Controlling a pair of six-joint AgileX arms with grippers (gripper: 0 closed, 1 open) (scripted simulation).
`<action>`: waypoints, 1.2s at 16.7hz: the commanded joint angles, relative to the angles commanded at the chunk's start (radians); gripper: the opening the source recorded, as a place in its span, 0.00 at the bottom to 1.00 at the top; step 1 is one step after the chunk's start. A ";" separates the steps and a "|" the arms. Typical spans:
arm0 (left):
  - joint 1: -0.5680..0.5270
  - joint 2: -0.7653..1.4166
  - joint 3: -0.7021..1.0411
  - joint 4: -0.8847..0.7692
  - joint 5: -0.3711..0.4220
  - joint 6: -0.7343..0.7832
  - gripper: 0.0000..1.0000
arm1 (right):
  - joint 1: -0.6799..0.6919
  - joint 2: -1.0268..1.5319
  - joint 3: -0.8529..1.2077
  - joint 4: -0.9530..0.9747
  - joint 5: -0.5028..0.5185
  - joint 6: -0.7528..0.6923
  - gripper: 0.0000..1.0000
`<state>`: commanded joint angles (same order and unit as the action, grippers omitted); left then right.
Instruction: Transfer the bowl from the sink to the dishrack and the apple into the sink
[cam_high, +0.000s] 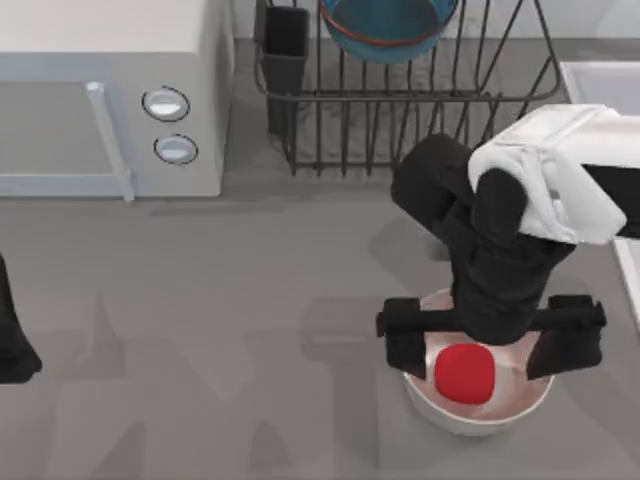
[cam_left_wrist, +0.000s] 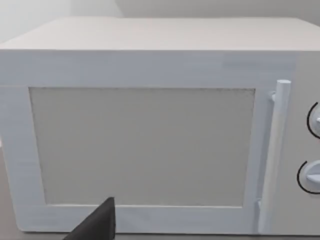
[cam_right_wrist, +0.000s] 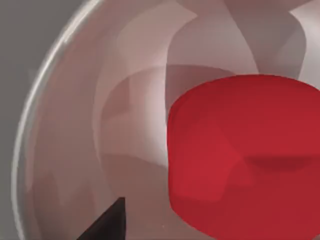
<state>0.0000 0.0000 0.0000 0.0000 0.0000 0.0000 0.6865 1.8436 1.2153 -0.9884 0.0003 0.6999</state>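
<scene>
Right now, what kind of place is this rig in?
Likely a simulated kitchen counter: a white microwave with two knobs, a wire dishrack holding a teal bowl, and a sink rim at the right edge.

Apple (cam_high: 465, 372) bright, flat red, with a darker red crease across it in the right wrist view; white bowl (cam_high: 478, 412) glossy, its inside tinted pinkish-grey with pale overlapping reflections and a thin bright line along the rim; bowl (cam_high: 388, 28) teal-blue with a thin red-orange line under its rim; dishrack (cam_high: 420, 110) dark wire, its utensil cup (cam_high: 285, 45) black; microwave (cam_high: 100, 110) white, door panel a duller off-white, two round knobs ringed in dark; sink (cam_high: 600, 80) pale bluish-white; table (cam_high: 220, 330) plain mid-grey with soft darker shadows; right gripper (cam_high: 490, 340) black on a white and black arm.
</scene>
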 joint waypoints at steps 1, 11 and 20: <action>0.000 0.000 0.000 0.000 0.000 0.000 1.00 | -0.001 0.014 -0.019 0.050 0.001 0.002 1.00; 0.000 0.000 0.000 0.000 0.000 0.000 1.00 | 0.003 0.114 -0.153 0.313 0.001 0.005 1.00; 0.000 0.000 0.000 0.000 0.000 0.000 1.00 | 0.003 0.114 -0.153 0.313 0.001 0.005 0.32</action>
<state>0.0000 0.0000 0.0000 0.0000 0.0000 0.0000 0.6891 1.9578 1.0623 -0.6753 0.0012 0.7051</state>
